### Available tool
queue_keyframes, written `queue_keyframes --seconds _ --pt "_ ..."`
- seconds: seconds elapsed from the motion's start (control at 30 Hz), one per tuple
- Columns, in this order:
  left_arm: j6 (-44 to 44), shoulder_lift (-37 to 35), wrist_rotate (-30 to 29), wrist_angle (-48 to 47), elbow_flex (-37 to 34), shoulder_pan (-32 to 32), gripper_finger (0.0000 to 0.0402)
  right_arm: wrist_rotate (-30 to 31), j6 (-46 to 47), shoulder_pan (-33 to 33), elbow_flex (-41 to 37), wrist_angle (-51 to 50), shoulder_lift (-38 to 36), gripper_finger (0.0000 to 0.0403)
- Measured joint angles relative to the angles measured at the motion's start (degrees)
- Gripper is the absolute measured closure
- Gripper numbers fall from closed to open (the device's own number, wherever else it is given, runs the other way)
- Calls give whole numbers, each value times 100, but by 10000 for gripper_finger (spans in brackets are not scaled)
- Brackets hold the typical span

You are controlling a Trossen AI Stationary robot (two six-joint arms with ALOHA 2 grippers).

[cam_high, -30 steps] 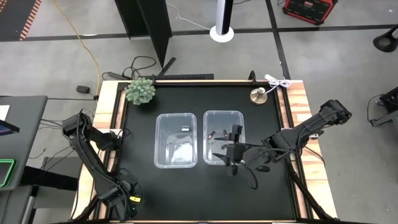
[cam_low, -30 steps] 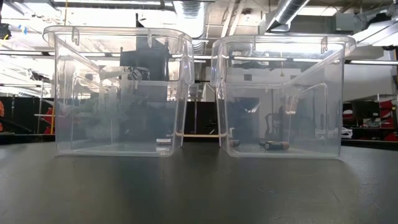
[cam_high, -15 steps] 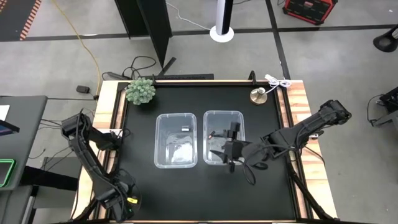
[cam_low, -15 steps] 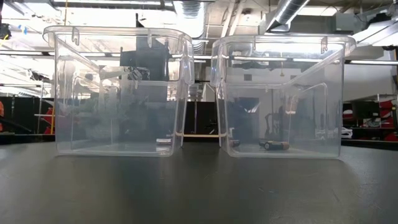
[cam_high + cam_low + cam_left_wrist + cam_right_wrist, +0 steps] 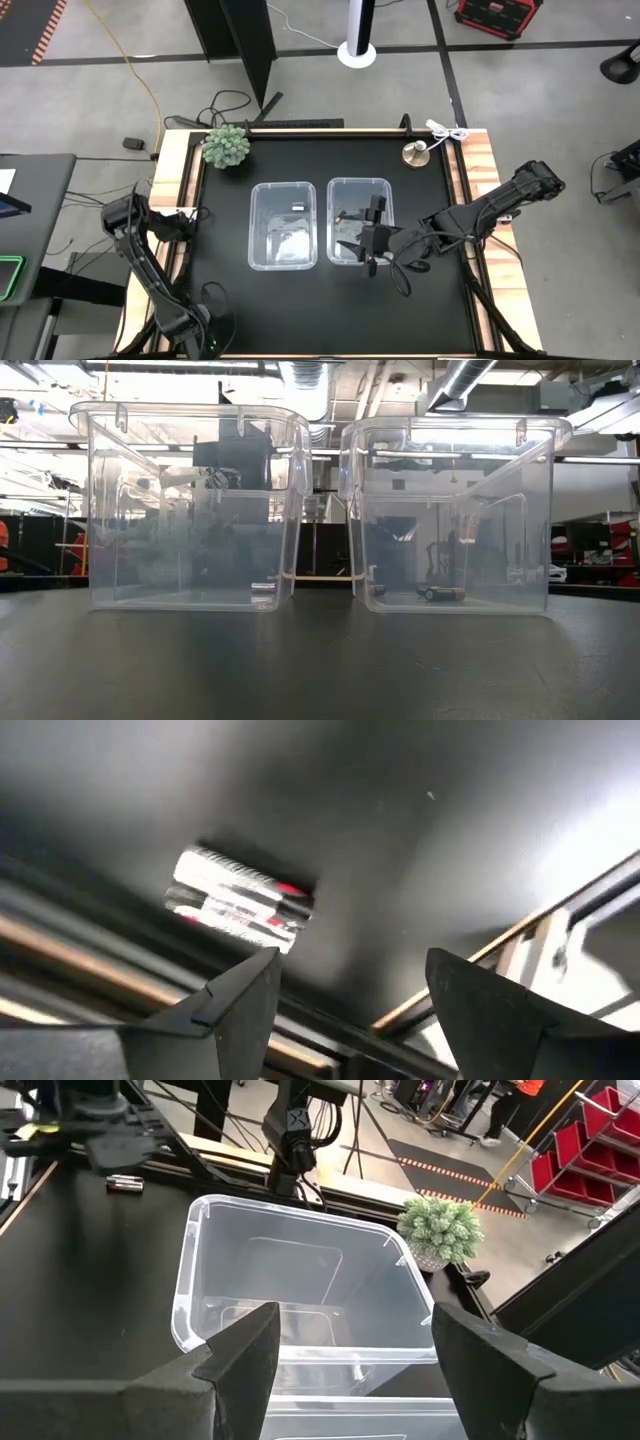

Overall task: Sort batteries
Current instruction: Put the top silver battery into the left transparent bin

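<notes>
Two clear bins stand side by side mid-table: the left bin (image 5: 283, 225) (image 5: 190, 505) and the right bin (image 5: 358, 220) (image 5: 455, 510). A pale battery (image 5: 298, 207) lies in the left bin, and dark batteries (image 5: 345, 215) (image 5: 443, 593) lie on the floor of the right bin. Two silvery-white batteries with red marks (image 5: 240, 900) (image 5: 125, 1182) lie on the black table by its near-left edge. My left gripper (image 5: 350, 1010) (image 5: 190, 325) hovers open just short of those batteries. My right gripper (image 5: 365, 1360) (image 5: 365, 248) is open above the right bin's near end, pointing toward the left bin (image 5: 300, 1300).
A small potted plant (image 5: 227, 146) (image 5: 440, 1230) stands at the far-left corner. A round brass-coloured object (image 5: 415, 153) and a white cable (image 5: 445, 132) lie at the far right. Bare black table (image 5: 300, 310) stretches in front of the bins. Wooden rails border the table (image 5: 560, 910).
My left arm has folded back and its gripper has moved toward the table's near edge. My right gripper has shifted slightly toward the left over the right bin. The bins and the batteries in them have stayed put.
</notes>
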Motion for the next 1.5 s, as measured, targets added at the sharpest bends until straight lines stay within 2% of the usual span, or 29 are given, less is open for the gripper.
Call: queue_keyframes --seconds 0.17,0.4,0.5,0.7,0.9,1.0,1.07,1.3,1.5 --pt "776 146 -30 -223 -2 9 157 -4 74 0 0 -1 0 127" --pt "1347 162 -210 -480 0 11 157 -4 81 -11 0 80 0 127" --pt "1395 162 -116 -530 -2 13 157 -4 94 -11 0 153 0 127" --pt "1221 162 521 -567 7 13 157 -4 164 -9 0 156 23 127" --pt "1179 158 461 -595 321 2 165 -19 183 -24 -2 122 96 127" --pt "1134 155 430 -579 462 -16 195 -17 201 -46 -2 132 87 127" --pt "1094 151 429 -568 476 -55 229 -17 201 -35 -2 132 90 127" --pt "1106 154 429 -393 442 -170 384 -17 225 -22 -2 128 90 127" --pt "1152 154 392 -148 442 -175 399 -12 225 6 -2 130 90 127"
